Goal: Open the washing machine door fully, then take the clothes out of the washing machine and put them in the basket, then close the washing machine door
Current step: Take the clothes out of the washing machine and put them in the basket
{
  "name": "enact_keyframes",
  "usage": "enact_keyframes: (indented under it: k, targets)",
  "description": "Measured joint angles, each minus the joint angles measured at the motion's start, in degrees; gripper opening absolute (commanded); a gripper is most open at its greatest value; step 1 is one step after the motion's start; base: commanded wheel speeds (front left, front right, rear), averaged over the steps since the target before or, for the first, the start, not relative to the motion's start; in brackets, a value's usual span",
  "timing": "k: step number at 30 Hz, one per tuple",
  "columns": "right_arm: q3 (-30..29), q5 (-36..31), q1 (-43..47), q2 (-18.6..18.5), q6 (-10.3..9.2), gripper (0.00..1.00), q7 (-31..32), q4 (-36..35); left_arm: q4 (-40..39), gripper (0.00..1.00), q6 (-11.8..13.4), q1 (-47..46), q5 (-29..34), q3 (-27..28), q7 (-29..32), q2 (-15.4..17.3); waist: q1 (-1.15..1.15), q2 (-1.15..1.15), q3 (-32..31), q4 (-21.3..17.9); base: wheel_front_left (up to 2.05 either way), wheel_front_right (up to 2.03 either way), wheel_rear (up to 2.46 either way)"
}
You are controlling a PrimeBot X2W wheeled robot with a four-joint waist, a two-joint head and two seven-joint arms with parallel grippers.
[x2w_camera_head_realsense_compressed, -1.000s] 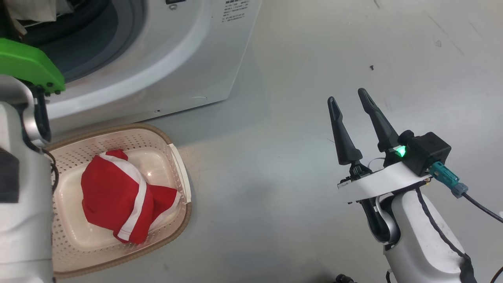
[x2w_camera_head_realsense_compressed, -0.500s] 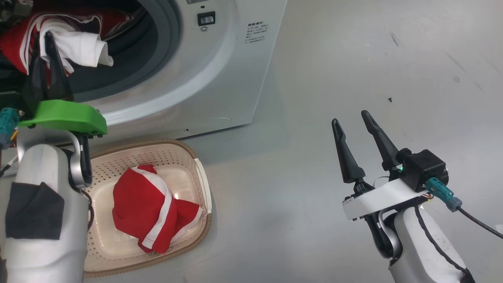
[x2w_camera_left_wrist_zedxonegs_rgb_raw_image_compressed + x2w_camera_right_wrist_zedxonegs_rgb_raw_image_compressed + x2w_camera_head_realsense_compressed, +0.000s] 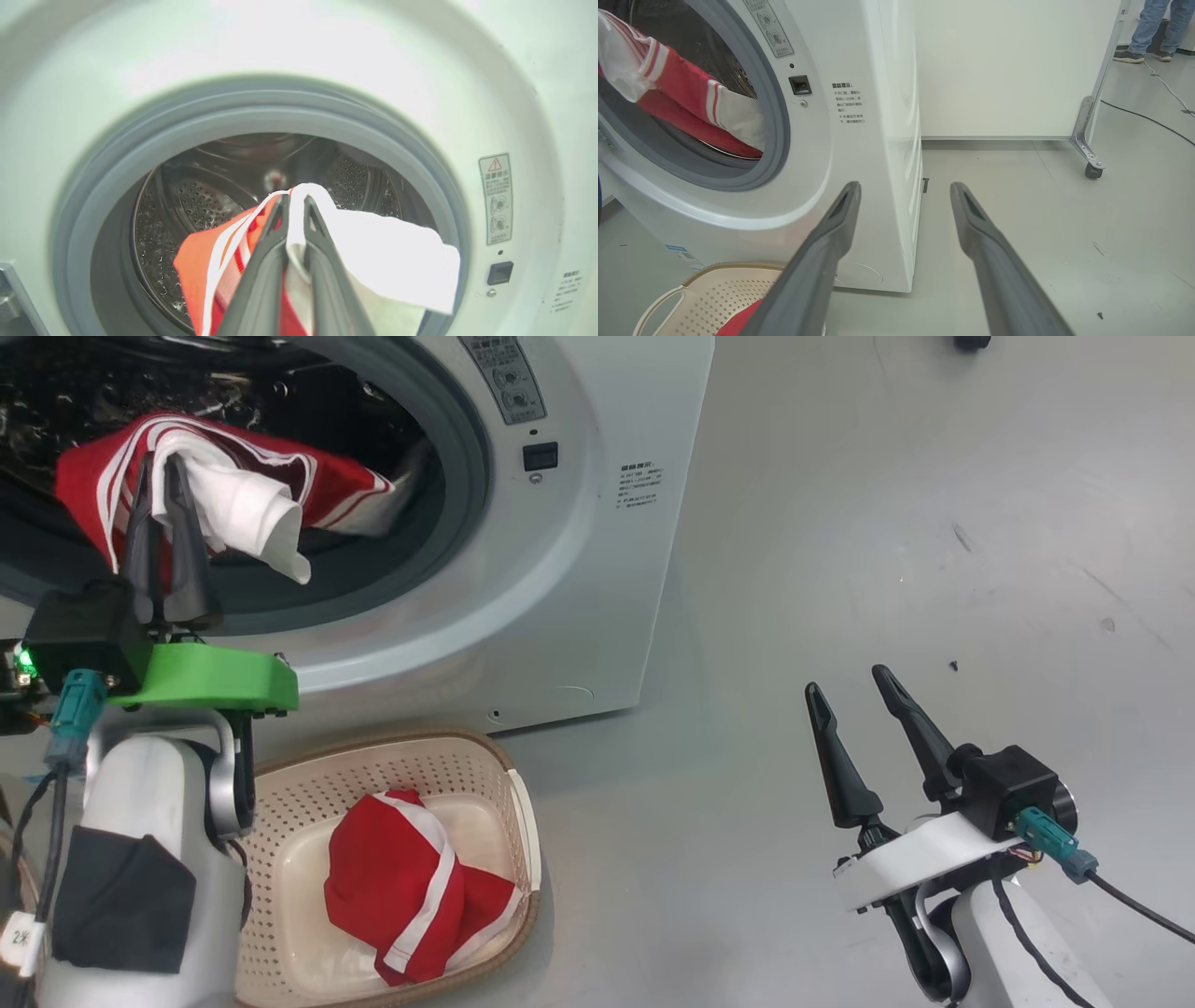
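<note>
Nearest to the robot, the right gripper hangs over the bare grey floor. Its two dark fingers are spread wide apart and hold nothing, and it is well apart from both the machine and the basket. To its left, on the floor just in front of the washing machine, stands the basket. Inside it lies a folded red garment with a white stripe, touching the basket's right wall. Higher up, the left gripper is at the round opening of the machine. Its fingers are pressed together on a striped garment, which is red with white stripes and a white panel. In the left wrist view the cloth passes between the fingertips and falls on both sides of them, the white part to the right and the red part to the left. From the fingers this garment stretches back past the grey gasket into the perforated steel drum. Farther off, beside the machine, stands a white panel on a castor, and beyond it a person's legs are seen.
</note>
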Motion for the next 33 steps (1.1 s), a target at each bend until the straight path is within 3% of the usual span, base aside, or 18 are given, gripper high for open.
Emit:
enact_keyframes:
  k: [18, 33]
  targets:
    - [-0.3, -1.3, 4.1, 0.0, -0.21, 1.00, 0.0, 0.1, -14.4, 0.00, 0.1, 7.3, 2.1, -1.5, -0.2, -0.8, 0.00, 0.00, -7.6, 3.3, 0.00, 0.00, 0.00]
    - [-0.6, -1.8, 5.5, 0.1, -0.20, 1.00, 0.0, -1.1, -19.1, 0.00, 0.5, 18.1, 2.0, -1.8, -0.2, -1.8, 0.00, 0.00, -7.5, 4.0, 0.00, 0.00, 0.00]
